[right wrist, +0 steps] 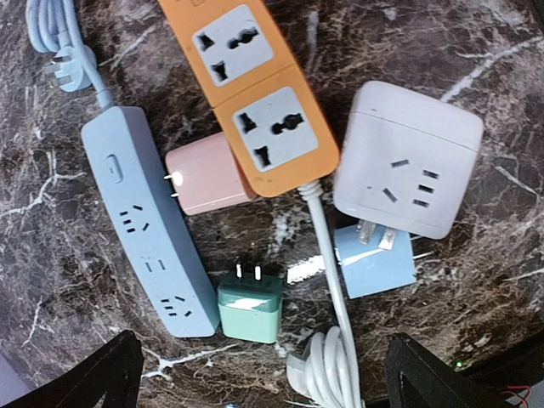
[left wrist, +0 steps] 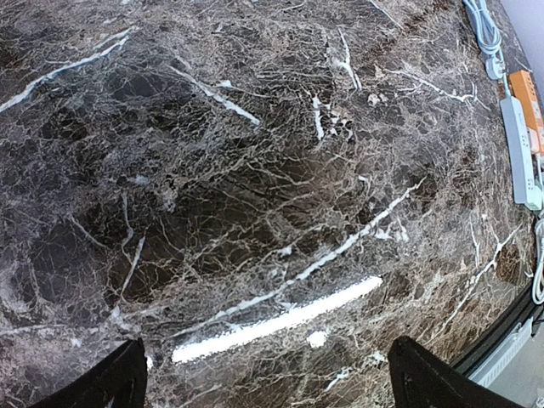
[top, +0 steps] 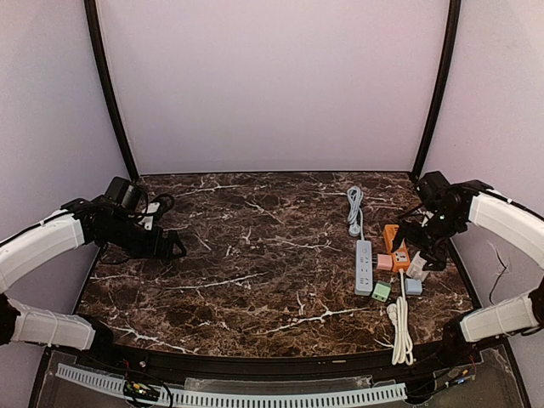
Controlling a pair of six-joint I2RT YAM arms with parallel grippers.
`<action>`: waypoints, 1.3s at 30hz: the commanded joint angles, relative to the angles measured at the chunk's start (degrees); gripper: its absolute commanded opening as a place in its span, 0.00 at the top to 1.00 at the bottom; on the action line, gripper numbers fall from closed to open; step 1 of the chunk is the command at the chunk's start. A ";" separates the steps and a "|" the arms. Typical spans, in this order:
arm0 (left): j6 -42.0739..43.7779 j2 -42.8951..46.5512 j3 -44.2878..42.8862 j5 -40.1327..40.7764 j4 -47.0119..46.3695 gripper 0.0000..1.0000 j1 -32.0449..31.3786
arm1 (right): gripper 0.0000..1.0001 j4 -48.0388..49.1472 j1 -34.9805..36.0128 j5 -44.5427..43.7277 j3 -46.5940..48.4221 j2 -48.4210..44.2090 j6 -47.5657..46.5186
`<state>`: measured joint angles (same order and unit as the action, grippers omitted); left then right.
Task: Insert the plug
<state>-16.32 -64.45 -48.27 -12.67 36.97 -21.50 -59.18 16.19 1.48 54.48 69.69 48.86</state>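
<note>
Near bench (top: 255, 255) right edge I see power strip (right wrist: 149, 225), orange strip (right wrist: 255, 93), green plug (right wrist: 249, 306); right gripper (right wrist: 263, 357) above, wide open, empty; left gripper (left wrist: 265, 357) likewise.

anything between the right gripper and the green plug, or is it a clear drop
Nothing visible. The green plug lies uncovered below the open right gripper; the blue power strip sits close on one side, the white cord on the other.
</note>
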 commanded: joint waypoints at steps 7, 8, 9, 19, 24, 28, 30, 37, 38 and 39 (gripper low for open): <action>-0.04 -1.26 0.27 -0.19 0.65 0.00 -0.21 | 0.05 11.20 1.46 9.14 0.52 4.12 -2.11; 0.01 -1.35 0.28 -0.28 0.65 0.00 -0.21 | 0.05 12.28 1.86 9.73 0.80 4.80 -2.42; 0.03 -1.37 0.28 -0.31 0.65 0.00 -0.21 | 0.05 13.35 2.44 10.39 0.99 5.63 -2.99; 0.14 -1.35 0.28 0.22 0.72 0.00 -0.21 | 0.05 13.79 10.53 6.04 6.40 17.61 -7.21; 0.07 -0.85 0.28 0.75 0.91 0.00 -0.37 | 0.05 10.49 12.61 1.34 9.93 23.88 -9.53; 0.03 -0.77 0.24 1.03 1.00 0.00 -0.55 | 0.06 9.42 13.41 -0.57 11.99 26.96 -11.78; 0.05 -0.65 0.22 1.14 1.00 0.00 -0.61 | 0.08 9.41 13.92 -0.92 12.22 27.98 -12.15; -0.12 -0.14 0.28 1.62 1.05 0.00 -0.65 | 0.16 9.62 16.25 -1.26 12.31 31.07 -11.73; -0.12 -0.15 0.28 1.60 1.06 0.00 -0.65 | 0.17 9.53 16.53 -2.60 12.46 31.61 -11.65; -0.12 -0.20 0.24 1.57 1.03 0.00 -0.65 | 0.18 9.38 16.78 -3.12 12.61 32.04 -11.55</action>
<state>-16.32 -65.78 -48.27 -11.62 36.95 -21.82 -48.38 31.66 1.30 65.76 99.90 37.34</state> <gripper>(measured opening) 0.996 0.836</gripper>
